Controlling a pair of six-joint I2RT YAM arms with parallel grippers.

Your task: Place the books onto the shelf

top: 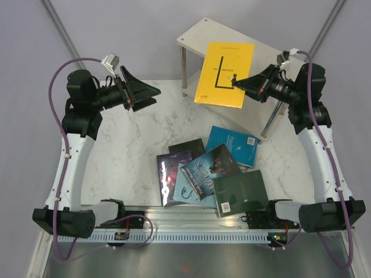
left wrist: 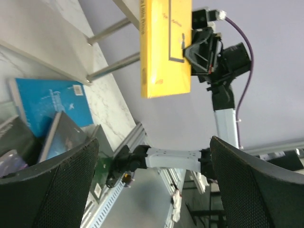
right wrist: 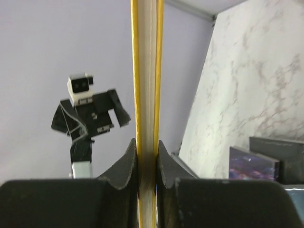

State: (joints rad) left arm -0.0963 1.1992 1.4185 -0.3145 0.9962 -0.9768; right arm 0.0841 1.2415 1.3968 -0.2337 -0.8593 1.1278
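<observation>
Yellow book (top: 225,74) bearing a black L; cream shelf (top: 197,36); grey-veined white table (top: 133,145); cyan book (top: 232,142); dark green book (top: 243,191); purple galaxy book (top: 171,174).

I am pinching the yellow book (right wrist: 147,95) edge-on between my fingers (right wrist: 124,166), left arm (right wrist: 85,118) standing beyond.

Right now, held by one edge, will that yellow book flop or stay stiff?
Probably stiff enough: the yellow book looks flat with the right gripper pinching only one edge. Likely light, since it's thin edge-on. It could pivot in such a narrow pinch.
</observation>
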